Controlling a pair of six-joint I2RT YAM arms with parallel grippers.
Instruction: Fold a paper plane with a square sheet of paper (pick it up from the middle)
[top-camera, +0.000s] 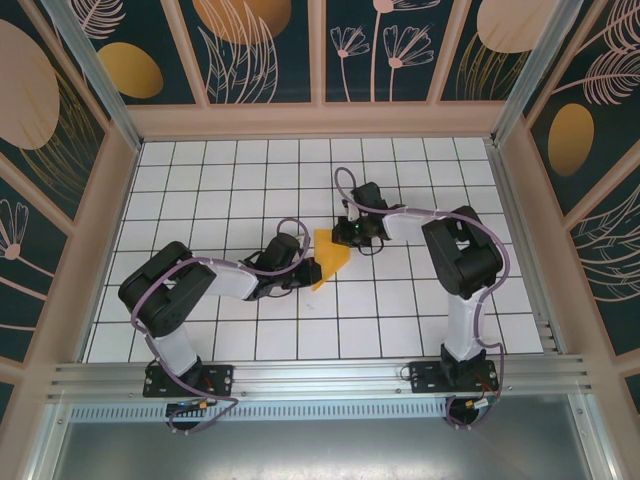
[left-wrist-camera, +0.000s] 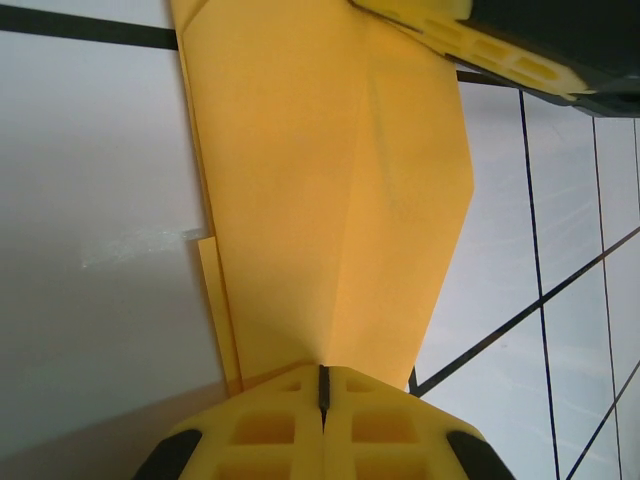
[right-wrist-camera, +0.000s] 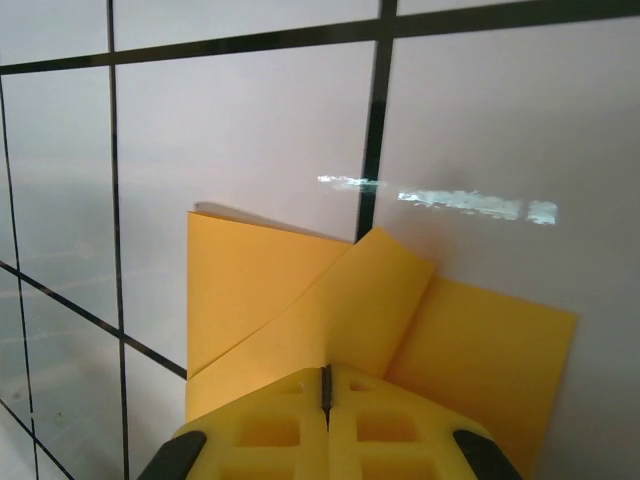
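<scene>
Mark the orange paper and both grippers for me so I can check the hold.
orange paper (left-wrist-camera: 330, 180), left wrist view, middle of the folded panel.
left gripper (left-wrist-camera: 322, 383), left wrist view, seam between the shut fingertips.
right gripper (right-wrist-camera: 325, 385), right wrist view, seam between the shut fingertips.

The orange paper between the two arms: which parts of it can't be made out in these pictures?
- Top view: the orange paper is too small to read its creases. The left gripper and right gripper cover its ends.
- Left wrist view: its far end runs off the top edge, and its near tip is hidden between the closed fingers.
- Right wrist view: its lower part sits behind the fingers.
</scene>
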